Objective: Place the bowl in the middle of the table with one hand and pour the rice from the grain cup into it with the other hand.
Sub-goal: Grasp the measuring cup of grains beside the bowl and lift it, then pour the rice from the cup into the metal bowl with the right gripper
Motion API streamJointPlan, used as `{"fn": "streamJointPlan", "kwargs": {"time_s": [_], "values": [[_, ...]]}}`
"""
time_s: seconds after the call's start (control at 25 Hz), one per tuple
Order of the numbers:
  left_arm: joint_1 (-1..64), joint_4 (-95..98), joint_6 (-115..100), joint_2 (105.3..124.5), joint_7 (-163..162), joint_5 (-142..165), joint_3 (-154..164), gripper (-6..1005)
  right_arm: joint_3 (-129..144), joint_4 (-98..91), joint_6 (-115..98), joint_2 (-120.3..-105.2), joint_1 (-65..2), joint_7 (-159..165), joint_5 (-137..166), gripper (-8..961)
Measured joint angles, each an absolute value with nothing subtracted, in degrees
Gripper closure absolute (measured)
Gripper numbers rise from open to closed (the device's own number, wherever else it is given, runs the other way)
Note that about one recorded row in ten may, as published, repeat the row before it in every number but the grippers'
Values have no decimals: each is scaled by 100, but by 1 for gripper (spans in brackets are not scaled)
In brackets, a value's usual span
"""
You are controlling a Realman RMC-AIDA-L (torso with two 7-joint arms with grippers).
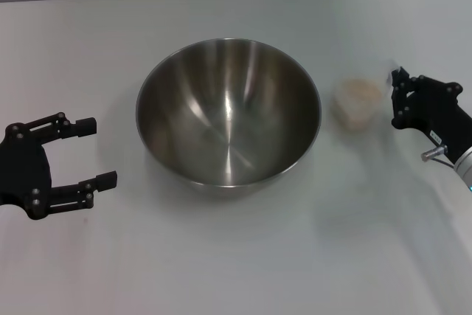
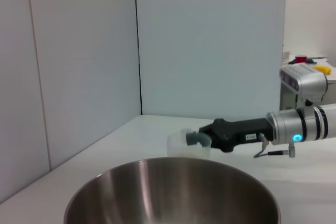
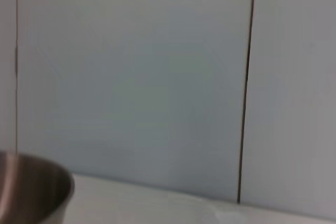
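The bowl (image 1: 228,112) stands empty mid-desk (image 1: 236,256). The left gripper (image 1: 92,154) waits beside it, fingers spread wide, holding nothing. The grain cup (image 1: 357,102) (rice (image 1: 358,91) inside) sits right of the bowl; the right gripper (image 1: 397,97) seems to touch it, its grip impossible to judge.

pale wall panels (image 2: 210,40) with dark seams; distant shelf (image 2: 310,66) holding a red item (image 2: 300,59) and a yellow item (image 2: 322,69)

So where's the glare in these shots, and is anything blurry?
Head view: bright streaks of reflected light run down the inside of the bowl, with soft shadows beneath it on the table. Right wrist view: the bowl's edge and the wall look soft, out of focus.
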State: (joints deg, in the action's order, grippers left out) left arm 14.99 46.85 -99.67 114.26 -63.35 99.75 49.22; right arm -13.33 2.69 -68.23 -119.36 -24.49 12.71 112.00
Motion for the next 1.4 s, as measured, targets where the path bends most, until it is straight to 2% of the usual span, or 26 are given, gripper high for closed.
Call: {"fn": "streamJointPlan", "kwargs": {"time_s": [0.44,0.76,1.08,1.4], "values": [[1513,4684,-9946,11426,-6328,9975,4922,239,-1449,201,-7794,-11915,-2484,1255,11176,949],[1524,4684,-9930,11425,-6328,9975,4922,241,-1474,40,-8101,-11906,-2896,1161,11171,949],[1486,4684,-9927,11430,-6328,9975,4922,242,-1442,92,-8101,-11923,-3249,16,11181,949],[1471,4684,-9922,11445,-6328,9972,4910,244,-1462,424,-8106,-11927,-3305,-1646,11203,949]]}}
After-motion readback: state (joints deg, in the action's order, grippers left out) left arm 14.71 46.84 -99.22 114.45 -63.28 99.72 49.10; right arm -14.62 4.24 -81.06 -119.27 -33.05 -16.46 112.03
